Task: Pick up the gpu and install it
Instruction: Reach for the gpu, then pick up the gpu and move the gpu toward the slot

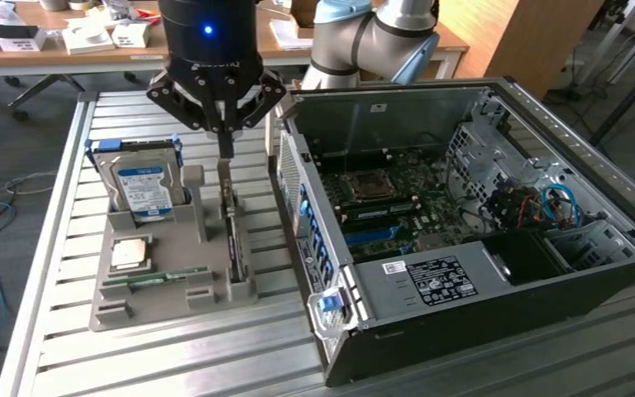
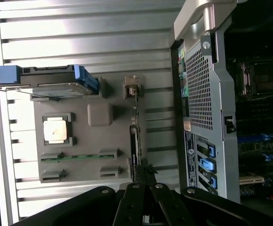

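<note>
The gpu (image 1: 231, 240) is a thin dark card with a pale metal bracket at its far end. It stands on edge in a slot of the grey holder (image 1: 163, 289) on the slatted table, beside the open computer case (image 1: 461, 223). My gripper (image 1: 226, 149) hangs just above the card's bracket end with its fingers pressed together, shut. In the wrist view the gpu (image 2: 135, 127) runs as a narrow dark strip toward my gripper (image 2: 144, 173), whose tips overlap its end. I cannot tell whether they touch it.
The holder also carries a hard drive (image 1: 141, 186) with a blue-white label, a square processor (image 1: 130, 252) and a green memory stick (image 1: 169, 275). The case's perforated back wall (image 2: 200, 94) stands close beside the holder. A desk with boxes (image 1: 86, 37) lies behind.
</note>
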